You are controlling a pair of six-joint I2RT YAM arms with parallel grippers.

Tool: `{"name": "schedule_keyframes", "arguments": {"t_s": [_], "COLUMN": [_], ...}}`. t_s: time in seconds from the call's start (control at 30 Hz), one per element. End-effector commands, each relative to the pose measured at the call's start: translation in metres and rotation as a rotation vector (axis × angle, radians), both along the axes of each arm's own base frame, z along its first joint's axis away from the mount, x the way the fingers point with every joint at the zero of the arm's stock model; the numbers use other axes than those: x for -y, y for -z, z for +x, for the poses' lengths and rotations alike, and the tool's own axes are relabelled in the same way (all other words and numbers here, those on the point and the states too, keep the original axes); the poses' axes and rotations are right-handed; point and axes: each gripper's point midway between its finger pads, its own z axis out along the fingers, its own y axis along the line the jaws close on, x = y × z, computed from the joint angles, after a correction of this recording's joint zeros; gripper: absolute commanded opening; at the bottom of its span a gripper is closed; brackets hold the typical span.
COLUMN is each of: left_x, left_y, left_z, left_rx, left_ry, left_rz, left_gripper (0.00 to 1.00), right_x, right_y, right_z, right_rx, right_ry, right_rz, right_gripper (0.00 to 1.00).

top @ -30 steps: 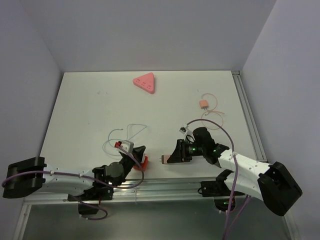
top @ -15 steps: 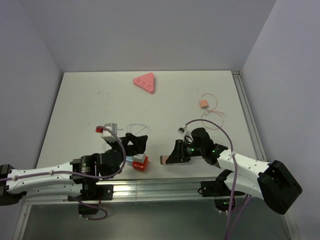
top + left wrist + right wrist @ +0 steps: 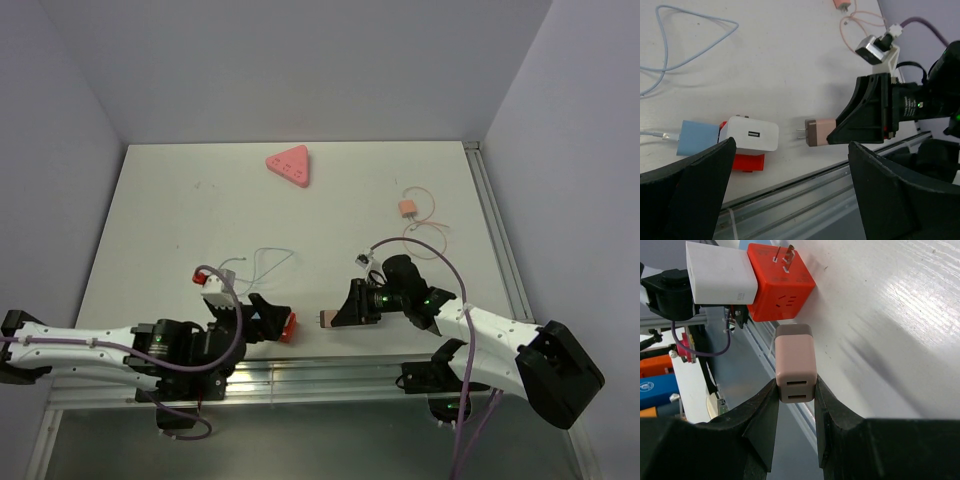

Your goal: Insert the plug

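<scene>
A pink plug (image 3: 327, 319) is pinched at its rear end in my right gripper (image 3: 345, 312), which is shut on it. Its two prongs point left at a red socket cube (image 3: 747, 162) lying on the table, a short gap apart. A white charger (image 3: 749, 135) sits on that cube, with a blue connector (image 3: 697, 137) at its far side. In the right wrist view the plug (image 3: 796, 367) lines up below the cube (image 3: 780, 282). My left gripper (image 3: 791, 145) stands wide open, drawn back from the cube, nothing between its fingers.
A pink triangular block (image 3: 290, 165) lies at the back of the table. A small orange adapter (image 3: 406, 209) with a thin cable lies at the right. A white cable (image 3: 262, 262) loops behind the cube. An aluminium rail (image 3: 330, 370) runs along the near edge.
My left gripper has opened and drawn back from the red cube with the charger. The cube still rests on the table. The right arm and plug have stayed put.
</scene>
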Motion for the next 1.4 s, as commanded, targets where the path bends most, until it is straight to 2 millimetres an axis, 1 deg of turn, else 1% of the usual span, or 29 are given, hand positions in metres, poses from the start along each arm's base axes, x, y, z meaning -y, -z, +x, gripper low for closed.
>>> {"name": "schedule_keyframes", "arguments": {"t_s": [0.0,0.03,0.1,0.17,0.2,0.3,0.33,0.4,0.43,0.47,0.53,0.57,0.6,0.63,0.67,0.73,0.77,0.8,0.83,0.87,0.9,0.97,1.03,1.07,1.1,1.13,1.2,1.37], "left_x": [-0.013,-0.013,-0.013,-0.01,-0.011,-0.004,-0.01,-0.005,-0.008,-0.008,-0.011,-0.011,-0.011,-0.015,-0.006,-0.004,0.001,0.001,-0.001,0.0,0.007,0.01,0.017,0.018,0.016,0.017,0.016,0.02], "left_y": [0.003,0.008,0.025,0.038,0.044,0.049,0.053,0.058,0.062,0.071,0.08,0.089,0.093,0.102,0.099,0.101,0.093,0.092,0.095,0.089,0.083,0.081,0.079,0.083,0.086,0.084,0.09,0.094], "left_z": [0.005,0.004,0.0,-0.002,-0.004,-0.016,-0.021,-0.031,-0.033,-0.036,-0.039,-0.041,-0.042,-0.04,-0.043,-0.041,-0.04,-0.036,-0.033,-0.031,-0.03,-0.026,-0.023,-0.021,-0.013,-0.011,-0.007,-0.007], "left_rx": [0.002,-0.006,-0.041,-0.046,-0.041,-0.002,0.009,-0.001,-0.001,-0.026,-0.052,-0.072,-0.078,-0.074,-0.088,-0.083,-0.083,-0.086,-0.082,-0.061,-0.058,-0.013,-0.018,-0.006,-0.008,-0.012,-0.02,-0.028], "left_ry": [-0.056,-0.055,-0.063,-0.077,-0.08,-0.079,-0.063,-0.048,-0.045,-0.051,-0.066,-0.067,-0.062,-0.06,-0.041,-0.018,0.002,-0.009,-0.008,0.017,0.023,0.049,0.053,0.069,0.045,0.032,0.004,-0.005], "left_rz": [-0.02,-0.007,0.027,0.069,0.1,0.135,0.188,0.216,0.25,0.267,0.276,0.269,0.261,0.266,0.198,0.175,0.129,0.106,0.099,0.097,0.053,0.077,0.071,0.123,0.148,0.157,0.188,0.206], "left_gripper": [1.0,0.99,1.0,0.99,0.99,0.95,0.95,0.9,0.89,0.88,0.89,0.91,0.93,0.95,0.97,0.97,0.97,0.97,0.97,0.96,0.97,0.98,1.0,0.99,0.99,0.99,0.99,0.99], "right_x": [-0.007,-0.006,-0.005,-0.005,-0.005,-0.004,-0.004,-0.004,-0.003,-0.003,-0.002,-0.002,-0.003,-0.003,-0.003,-0.003,-0.003,-0.003,-0.003,-0.003,-0.003,-0.003,-0.003,-0.003,-0.004,-0.004,-0.004,-0.003], "right_y": [-0.018,-0.019,-0.019,-0.018,-0.018,-0.015,-0.015,-0.015,-0.015,-0.015,-0.015,-0.015,-0.016,-0.016,-0.016,-0.016,-0.015,-0.016,-0.016,-0.015,-0.016,-0.017,-0.017,-0.016,-0.017,-0.017,-0.017,-0.015], "right_z": [0.008,0.009,0.009,0.008,0.008,0.007,0.006,0.006,0.005,0.005,0.005,0.005,0.005,0.005,0.005,0.005,0.004,0.005,0.004,0.004,0.004,0.004,0.004,0.004,0.004,0.004,0.003,0.002], "right_rx": [0.079,0.085,0.089,0.09,0.089,0.081,0.08,0.08,0.082,0.083,0.086,0.086,0.086,0.083,0.087,0.081,0.08,0.083,0.085,0.082,0.084,0.083,0.084,0.081,0.082,0.082,0.082,0.081], "right_ry": [-0.01,-0.006,0.001,0.002,-0.001,0.002,0.001,0.002,0.002,0.007,0.008,0.008,0.008,0.011,0.011,0.013,0.012,0.015,0.015,0.016,0.018,0.018,0.02,0.019,0.019,0.019,0.02,0.019], "right_rz": [0.038,0.04,0.038,0.037,0.038,0.037,0.038,0.04,0.041,0.041,0.042,0.042,0.044,0.047,0.051,0.053,0.053,0.055,0.056,0.055,0.056,0.06,0.06,0.06,0.062,0.063,0.064,0.058], "right_gripper": [0.0,0.0,0.0,0.0,0.0,0.0,0.0,0.0,0.0,0.0,0.0,0.0,0.0,0.0,0.0,0.0,0.0,0.0,0.0,0.0,0.0,0.0,0.0,0.0,0.0,0.0,0.0,0.0]}}
